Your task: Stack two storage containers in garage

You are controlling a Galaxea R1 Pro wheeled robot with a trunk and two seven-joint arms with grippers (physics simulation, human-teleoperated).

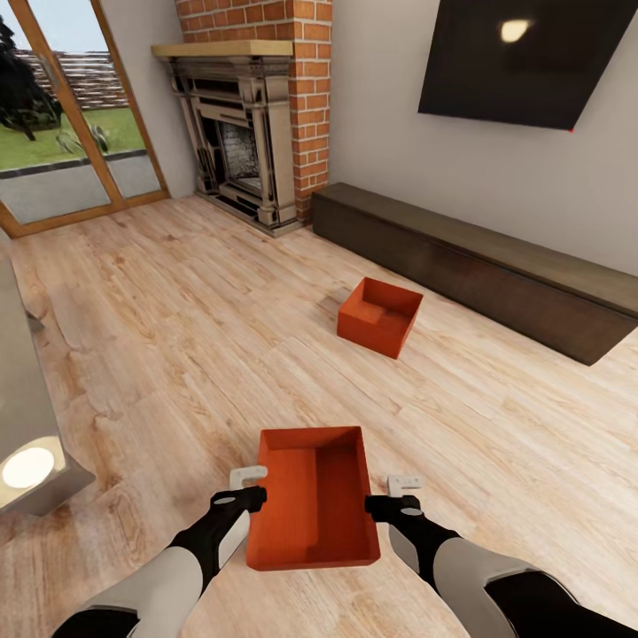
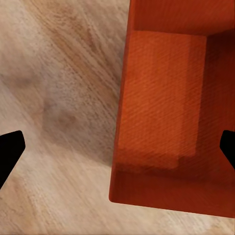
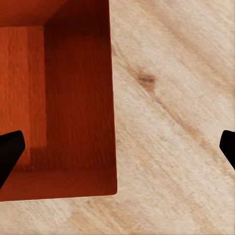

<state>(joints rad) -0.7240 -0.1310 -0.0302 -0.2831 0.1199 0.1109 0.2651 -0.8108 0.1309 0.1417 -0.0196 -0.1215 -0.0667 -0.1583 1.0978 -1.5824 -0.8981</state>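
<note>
I stood in the living room over the light wood-plank floor (image 1: 159, 354), with both arms reaching down ahead of me. The nearer storage container (image 1: 315, 509) sat on the planks between my two grippers, open top up and nothing inside. My left gripper (image 1: 250, 487) hung just beside its left long wall, fingers spread wide; in the left wrist view one dark fingertip (image 2: 10, 149) lay over bare wood and the other past the wall, over the box's inside. My right gripper (image 1: 399, 496) hung by the right long wall, fingers likewise spread, straddling that wall and pinching nothing. The second storage container (image 1: 379, 316) rested farther out on the floor, turned at an angle, near the long dark bench (image 1: 496, 266). Beyond stood the brick fireplace (image 1: 252, 133), with glass doors (image 1: 71, 133) to its left.
</note>
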